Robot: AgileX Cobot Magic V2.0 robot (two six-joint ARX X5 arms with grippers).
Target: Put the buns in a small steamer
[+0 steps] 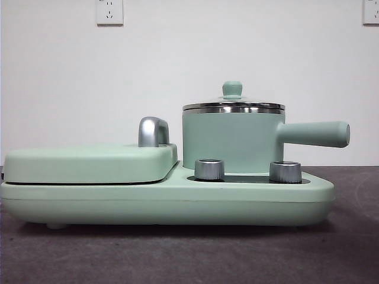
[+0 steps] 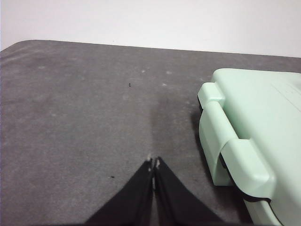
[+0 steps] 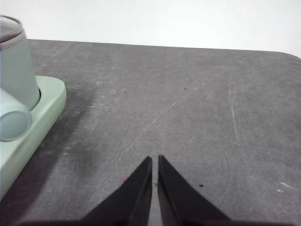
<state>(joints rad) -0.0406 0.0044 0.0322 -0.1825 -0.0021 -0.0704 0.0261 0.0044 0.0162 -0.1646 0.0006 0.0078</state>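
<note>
The small steamer (image 1: 233, 139), a mint green pot with a steel rim, sits on the right side of the cooker base with its glass lid and green knob (image 1: 232, 89) on. Its straight handle (image 1: 314, 134) points right. Part of the pot (image 3: 16, 66) and the handle end show in the right wrist view. The buns are not in view. My left gripper (image 2: 154, 163) is shut and empty over bare table beside the cooker's left end. My right gripper (image 3: 155, 160) is shut and empty over bare table, to the right of the cooker. Neither gripper shows in the front view.
The mint green cooker base (image 1: 166, 198) carries a flat griddle lid (image 1: 89, 163) with a chrome handle (image 1: 153, 131) on its left half, also in the left wrist view (image 2: 254, 122). Two chrome knobs (image 1: 209, 169) sit before the pot. The table (image 1: 177, 254) is dark grey.
</note>
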